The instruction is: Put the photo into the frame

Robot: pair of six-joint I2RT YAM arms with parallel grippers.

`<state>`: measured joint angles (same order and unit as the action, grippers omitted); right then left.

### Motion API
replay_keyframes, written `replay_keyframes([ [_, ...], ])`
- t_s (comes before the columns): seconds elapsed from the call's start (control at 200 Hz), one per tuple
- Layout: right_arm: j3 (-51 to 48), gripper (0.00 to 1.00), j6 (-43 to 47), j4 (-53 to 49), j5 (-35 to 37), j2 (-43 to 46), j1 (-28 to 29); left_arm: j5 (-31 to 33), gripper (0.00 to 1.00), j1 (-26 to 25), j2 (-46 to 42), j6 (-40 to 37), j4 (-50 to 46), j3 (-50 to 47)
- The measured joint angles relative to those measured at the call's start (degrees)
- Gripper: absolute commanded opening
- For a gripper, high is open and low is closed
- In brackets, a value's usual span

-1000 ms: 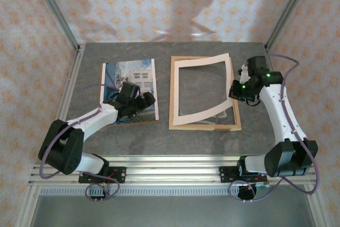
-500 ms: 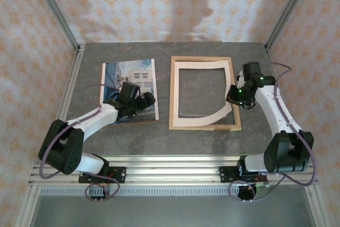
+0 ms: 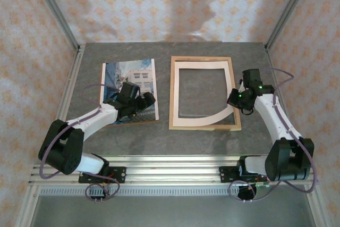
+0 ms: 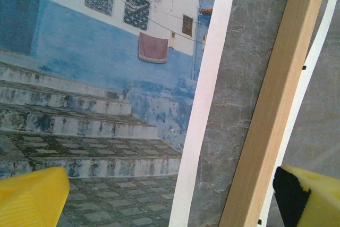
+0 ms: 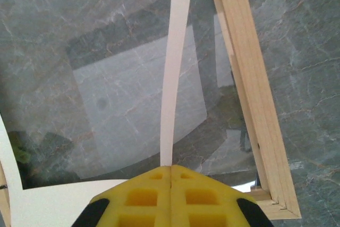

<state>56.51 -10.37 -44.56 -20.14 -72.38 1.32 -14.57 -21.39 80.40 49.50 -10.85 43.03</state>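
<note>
1. The photo (image 3: 127, 73) lies flat on the bench (image 3: 202, 142), left of the frame (image 3: 171, 94) and apart from it, with a strip of bare bench between the two. It is not in the frame.
2. The print shows a white building, blue walls and stone steps, with a white border along its right edge.
3. The frame lies flat at the middle of the bench, its clear pane showing the grey surface beneath.
4. A cream-white mat (image 3: 202, 65) sits within the frame. Its far and left sides rest down; its right side and near right corner bow upward off the pane.
5. The right gripper (image 3: 234, 99) stands at the frame's right rail. Its jaws are together, clamped on the right strip of the mat, which runs edge-on away from the pads in the right wrist view.
6. The left gripper (image 3: 149, 99) hangs over the near right part of the photo. Its jaws stand wide apart and hold nothing; the yellow pads (image 4: 32, 198) show at either lower corner of the left wrist view.
</note>
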Motion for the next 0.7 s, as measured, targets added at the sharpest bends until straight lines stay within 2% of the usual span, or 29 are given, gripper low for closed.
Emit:
replay_keyframes([
  [0.125,-0.8,0.0,-0.2,3.1,-0.3,2.6,0.0,0.0,1.0,0.0,0.0,0.0,0.0,-0.1],
  [0.701,-2.3,0.0,-0.2,8.0,-4.4,1.8,0.0,0.0,1.0,0.0,0.0,0.0,0.0,-0.4],
])
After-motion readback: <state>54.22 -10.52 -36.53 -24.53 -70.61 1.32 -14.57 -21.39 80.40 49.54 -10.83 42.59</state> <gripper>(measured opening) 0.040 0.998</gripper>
